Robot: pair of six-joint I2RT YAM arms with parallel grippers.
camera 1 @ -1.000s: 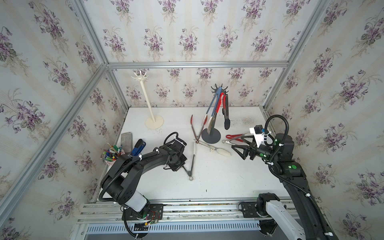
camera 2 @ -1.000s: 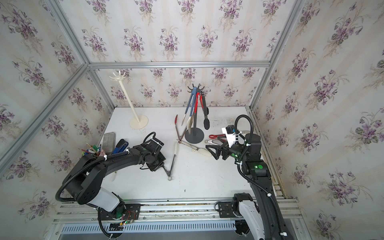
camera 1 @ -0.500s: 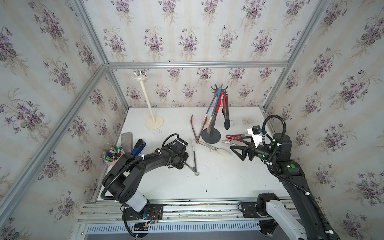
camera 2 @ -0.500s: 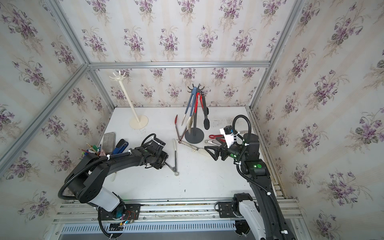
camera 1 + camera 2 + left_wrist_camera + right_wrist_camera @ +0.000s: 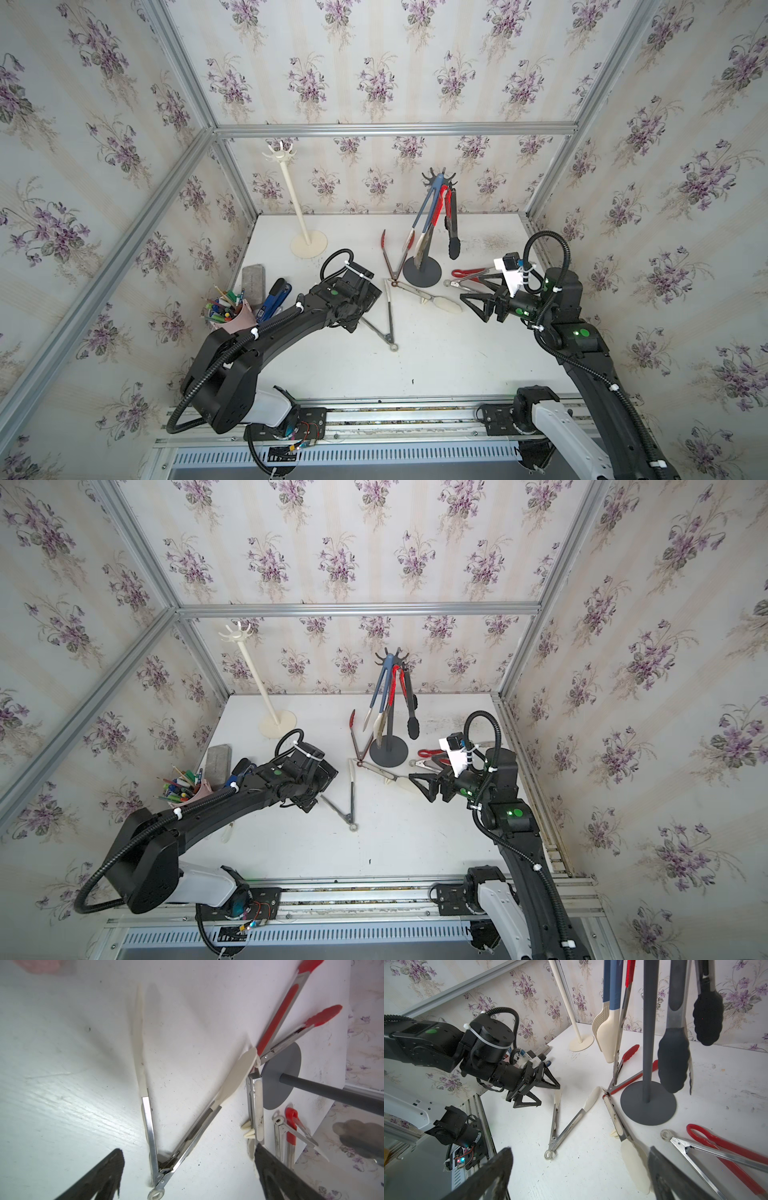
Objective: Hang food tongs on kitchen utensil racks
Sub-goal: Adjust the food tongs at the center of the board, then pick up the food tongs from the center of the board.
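Found left fingers [image 5: 108, 1167] spread apart, holding nothing, low over cream-tipped tongs [image 5: 390, 316] lying splayed in a V on the tabletop [image 5: 436, 374]. Found right fingers [image 5: 488, 1176] apart too, empty, near the dark grey rack [image 5: 428, 274], crowded with hanging tongs [image 5: 451, 232]. Noted cream-white rack [image 5: 295, 199] bare. Expect skidding or pivoting if closing on one sprung arm. Could also knock the crowded rack.

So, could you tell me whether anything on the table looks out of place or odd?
Yes: the cream-white rack stands bare while all hanging tongs crowd the dark grey rack. Several loose tongs lie on the table around its base, one cream-tipped pair splayed in a V by the open left pincer.
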